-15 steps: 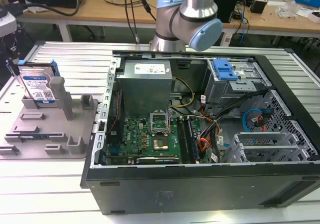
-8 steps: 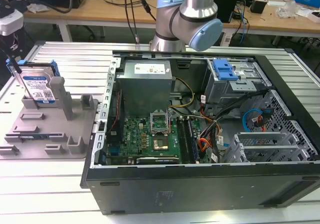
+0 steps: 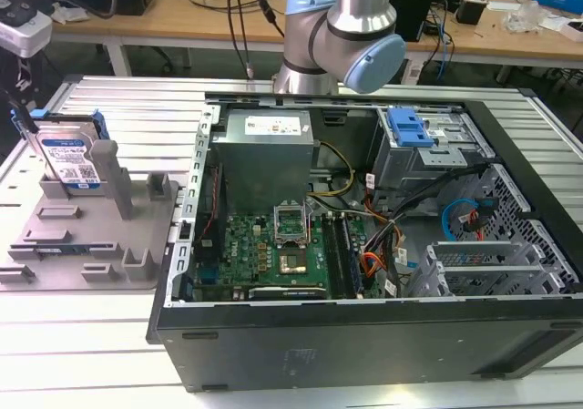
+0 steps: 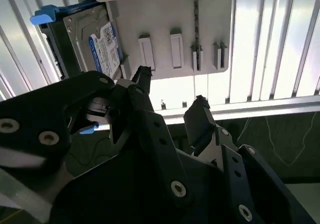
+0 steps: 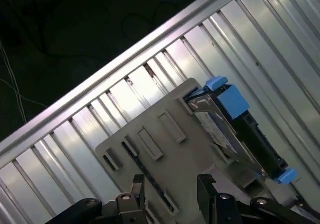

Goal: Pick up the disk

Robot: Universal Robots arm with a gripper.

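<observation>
The disk (image 3: pixel 71 158) is a silver drive with a white-and-blue label and blue side rails. It stands on edge in a slot of the grey fixture plate (image 3: pixel 91 236) at the exterior view's left. Both wrist views look down on the disk (image 4: pixel 97 44) (image 5: pixel 220 129) and the plate (image 4: pixel 165 14) (image 5: pixel 165 154) from well above. My gripper (image 4: pixel 171 92) (image 5: pixel 171 184) hangs open over the plate's small slots, off to one side of the disk, with nothing between its black fingers (image 4: pixel 200 109).
An open computer case (image 3: pixel 364 336) takes up the middle and the exterior view's right, with a grey power supply (image 3: pixel 269 158) and a blue caddy bracket (image 3: pixel 408 127) inside. The arm's body (image 3: pixel 342 26) rises behind it. Ribbed metal tabletop (image 3: pixel 137 108) surrounds the plate.
</observation>
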